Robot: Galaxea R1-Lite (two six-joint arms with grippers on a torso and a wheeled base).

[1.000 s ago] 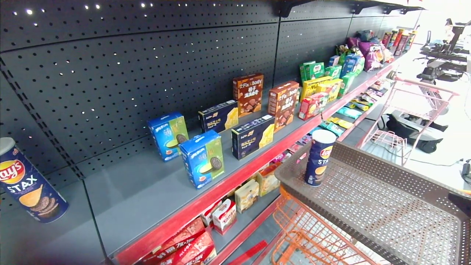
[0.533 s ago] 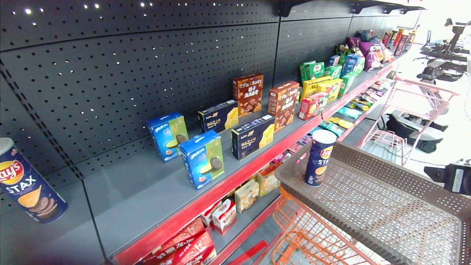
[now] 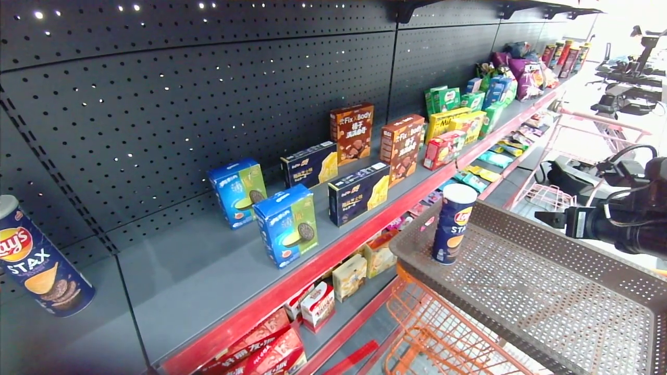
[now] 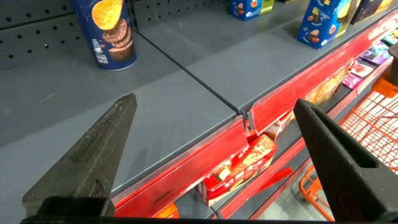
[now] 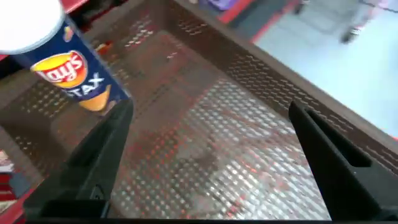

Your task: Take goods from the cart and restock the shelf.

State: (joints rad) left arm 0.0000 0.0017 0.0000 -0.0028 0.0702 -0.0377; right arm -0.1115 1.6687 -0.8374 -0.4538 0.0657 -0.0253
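Perforated brown metal makes the cart tray (image 3: 547,297), where a tall cylindrical chip can (image 3: 452,224) stands upright near a corner; right gripper (image 5: 211,109) spread wide over the tray, left gripper (image 4: 214,102) equally released above the smooth grey shelf (image 4: 186,87)

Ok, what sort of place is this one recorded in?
Most likely a grocery shop aisle, or a mock-up of one: a long pegboard-backed shelf lined with snack boxes, a chip can standing in the perforated tray of a cart, and a pink cart farther down the aisle.
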